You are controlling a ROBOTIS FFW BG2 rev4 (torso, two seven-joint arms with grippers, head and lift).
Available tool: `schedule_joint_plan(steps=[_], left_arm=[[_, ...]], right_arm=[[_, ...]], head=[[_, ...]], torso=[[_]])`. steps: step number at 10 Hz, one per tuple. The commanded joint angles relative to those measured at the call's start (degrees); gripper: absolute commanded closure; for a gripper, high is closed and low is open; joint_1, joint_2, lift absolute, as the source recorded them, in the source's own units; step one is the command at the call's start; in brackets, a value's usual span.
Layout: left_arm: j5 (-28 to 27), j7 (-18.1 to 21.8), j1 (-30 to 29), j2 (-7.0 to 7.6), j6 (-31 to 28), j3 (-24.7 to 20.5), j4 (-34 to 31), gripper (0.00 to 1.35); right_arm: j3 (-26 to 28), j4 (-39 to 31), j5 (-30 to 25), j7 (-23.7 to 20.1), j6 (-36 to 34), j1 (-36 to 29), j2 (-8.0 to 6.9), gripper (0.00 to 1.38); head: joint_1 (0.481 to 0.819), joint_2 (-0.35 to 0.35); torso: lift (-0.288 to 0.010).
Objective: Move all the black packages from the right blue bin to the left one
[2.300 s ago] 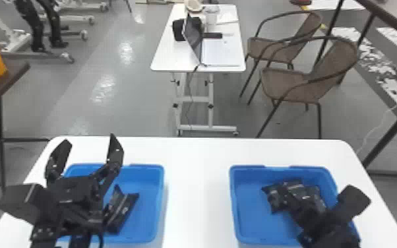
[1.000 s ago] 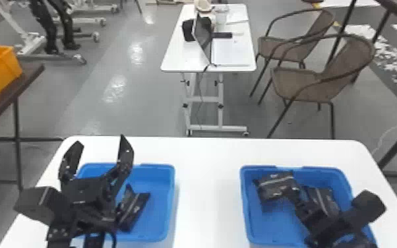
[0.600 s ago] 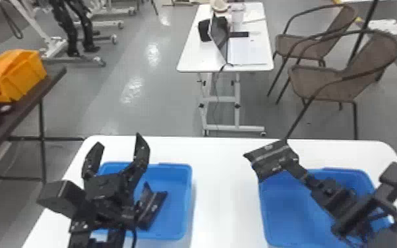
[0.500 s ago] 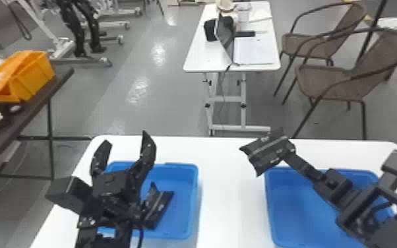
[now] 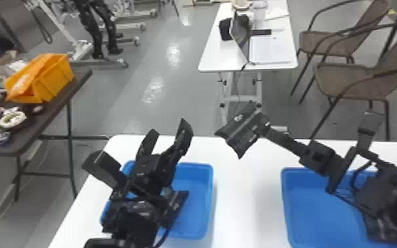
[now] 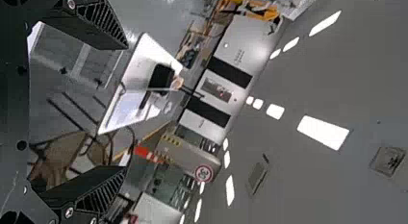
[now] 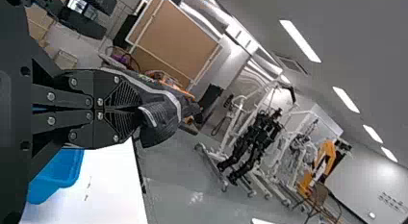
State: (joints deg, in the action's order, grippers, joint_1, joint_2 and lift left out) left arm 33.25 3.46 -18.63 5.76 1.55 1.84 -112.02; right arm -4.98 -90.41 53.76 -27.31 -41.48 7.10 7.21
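Observation:
My right gripper (image 5: 263,122) is shut on a black package (image 5: 239,130), held above the table's far edge between the two bins. In the right wrist view the shut right gripper (image 7: 138,113) pinches the package (image 7: 163,111) by one end. The left gripper (image 5: 168,128), moving over the left blue bin (image 5: 204,198), stands open. Seen from its wrist, the left gripper (image 6: 127,107) has nothing between its fingers. Beside the left arm another black package (image 5: 178,201) lies in the left bin. In the right blue bin (image 5: 320,211), a dark package (image 5: 381,231) is partly hidden under the right arm.
Both bins stand on the white table (image 5: 247,204), with a strip of tabletop between them. A dark side table (image 5: 52,112) with an orange crate (image 5: 51,79) is at the left. Beyond are a desk (image 5: 214,56) and brown chairs (image 5: 346,79).
The right arm has lifted the held package out of the right bin and carried it up and leftward. The head view has turned to the left. The left gripper stays open over the left bin.

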Motion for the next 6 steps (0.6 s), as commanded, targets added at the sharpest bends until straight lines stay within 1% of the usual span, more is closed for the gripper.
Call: schedule_joint_plan(steps=[1, 2, 3, 4, 5, 6], left_arm=[[7.0, 2.9, 2.5, 0.57, -6.6, -0.2, -0.1, 0.13], [8.2, 5.2, 3.4, 0.04, -9.5, -0.9, -0.1, 0.13], [9.7, 7.3, 4.2, -0.84, -12.7, -2.1, -0.1, 0.13], [11.8, 9.3, 4.7, -1.8, -16.2, -3.2, 0.0, 0.13], [12.2, 10.9, 5.5, -2.51, -19.8, -4.0, 0.0, 0.14], [13.3, 11.7, 6.1, -2.68, -22.0, -4.1, 0.0, 0.18]], right_arm=[[-2.2, 2.5, -0.8, -1.8, 0.0, 2.9, -0.53, 1.2], [-4.0, 4.0, -0.2, -3.4, 0.0, 4.5, -0.53, 1.2], [-5.5, 5.1, 0.7, -4.4, 0.3, 5.5, -0.62, 1.2], [-6.5, 5.4, 1.1, -4.8, 0.3, 6.3, -0.53, 1.2], [-7.2, 5.7, 1.9, -5.0, 0.3, 6.7, -0.62, 1.2], [-8.1, 6.4, 2.7, -5.3, 0.3, 7.1, -0.62, 1.2]], head=[[0.695, 0.203], [0.695, 0.198], [0.695, 0.195], [0.695, 0.199], [0.695, 0.202], [0.695, 0.202]], torso=[[-0.042], [-0.042], [-0.042], [-0.042], [-0.042], [-0.042]])
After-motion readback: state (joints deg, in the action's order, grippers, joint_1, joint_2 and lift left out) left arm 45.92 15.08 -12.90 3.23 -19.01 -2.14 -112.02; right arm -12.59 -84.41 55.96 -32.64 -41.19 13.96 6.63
